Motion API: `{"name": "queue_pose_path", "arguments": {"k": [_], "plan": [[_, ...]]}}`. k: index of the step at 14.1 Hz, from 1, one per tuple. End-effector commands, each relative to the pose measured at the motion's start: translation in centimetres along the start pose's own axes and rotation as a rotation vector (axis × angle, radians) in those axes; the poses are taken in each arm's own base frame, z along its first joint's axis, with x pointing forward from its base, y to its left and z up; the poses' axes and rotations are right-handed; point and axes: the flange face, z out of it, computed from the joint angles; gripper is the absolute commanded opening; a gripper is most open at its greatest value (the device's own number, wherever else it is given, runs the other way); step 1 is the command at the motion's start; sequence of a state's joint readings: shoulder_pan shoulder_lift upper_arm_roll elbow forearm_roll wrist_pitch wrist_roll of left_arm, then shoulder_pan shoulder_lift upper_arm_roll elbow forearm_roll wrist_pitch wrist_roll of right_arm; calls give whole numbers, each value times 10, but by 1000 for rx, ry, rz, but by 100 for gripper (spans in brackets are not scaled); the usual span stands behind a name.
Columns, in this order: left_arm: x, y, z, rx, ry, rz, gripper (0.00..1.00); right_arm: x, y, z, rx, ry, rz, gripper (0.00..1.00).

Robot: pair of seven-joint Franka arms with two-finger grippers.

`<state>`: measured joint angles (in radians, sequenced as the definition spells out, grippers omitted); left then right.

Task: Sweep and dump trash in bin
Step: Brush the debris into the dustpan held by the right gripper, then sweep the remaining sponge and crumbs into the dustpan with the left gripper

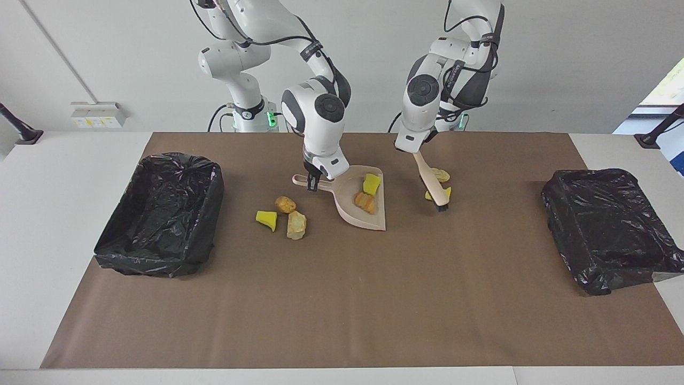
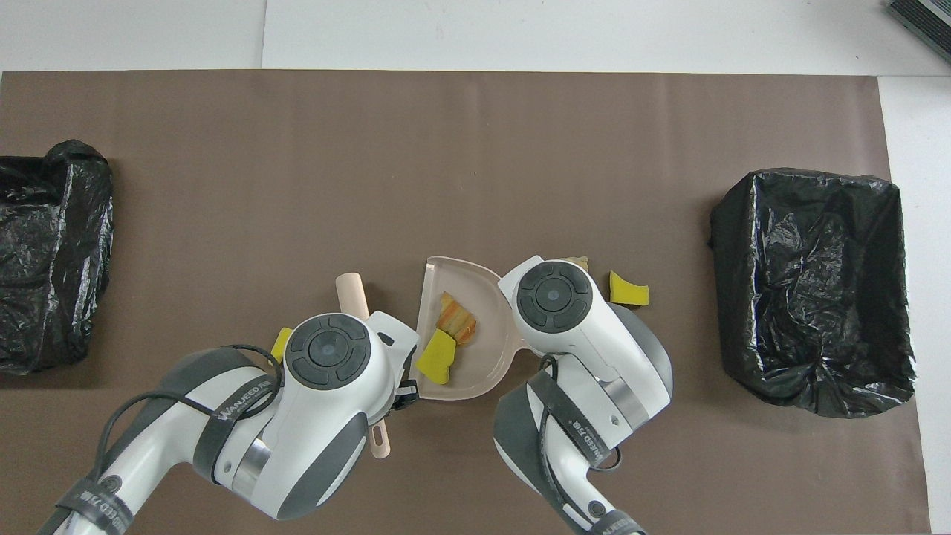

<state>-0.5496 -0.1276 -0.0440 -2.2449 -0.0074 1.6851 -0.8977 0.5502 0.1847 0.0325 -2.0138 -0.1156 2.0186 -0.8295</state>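
Brush [image 2: 354,294] mostly under left arm, one bin [image 2: 44,253] edge-cropped — overhead view

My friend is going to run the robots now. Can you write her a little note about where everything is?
Right gripper: shut on the dustpan handle; the pan rests on the table.
Left gripper: shut on the brush, bristles held off the table.
Done: two trash pieces are in the pan, a yellow chunk and a brown lump.
Left: two pieces beside the brush; three pieces lie between the pan and the right arm's bin. Sweep them in, then dump. A second bin sits at the left arm's end.
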Motion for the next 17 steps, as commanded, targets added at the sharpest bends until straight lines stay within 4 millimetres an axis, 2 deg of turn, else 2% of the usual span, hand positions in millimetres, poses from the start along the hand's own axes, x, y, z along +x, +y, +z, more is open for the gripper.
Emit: {"name": "queue_pose_path", "arguments": {"k": [1, 4, 5, 7, 8, 9, 10, 13, 14, 17], "plan": [[-11, -27, 13, 55, 14, -149, 0, 15, -7, 4, -28, 22, -24, 0], [-9, -55, 42, 58, -12, -185, 0, 25, -13, 7, -29, 19, -29, 0], [-7, -58, 52, 61, -21, -167, 0, 25, -13, 7, -28, 18, -28, 0], [0, -60, 59, 42, -17, -141, 0, 24, -13, 7, -24, 15, -26, 0], [2, -59, 61, 46, -23, -87, 0, 24, -13, 7, -24, 15, -26, 0], [3, -61, 63, 44, -33, 38, 0, 24, -13, 8, -23, 14, -25, 0], [12, -69, 65, 32, -48, 97, 0, 24, -13, 8, -23, 14, -26, 0], [22, -60, 63, -24, -15, 168, 0, 23, -13, 8, -22, 13, -23, 0], [26, -50, 65, -38, 3, 227, 0, 23, -13, 9, -19, 11, -23, 0], [24, -2, 58, -145, 58, 292, 0, 23, -13, 8, -19, 10, -23, 0]]}}
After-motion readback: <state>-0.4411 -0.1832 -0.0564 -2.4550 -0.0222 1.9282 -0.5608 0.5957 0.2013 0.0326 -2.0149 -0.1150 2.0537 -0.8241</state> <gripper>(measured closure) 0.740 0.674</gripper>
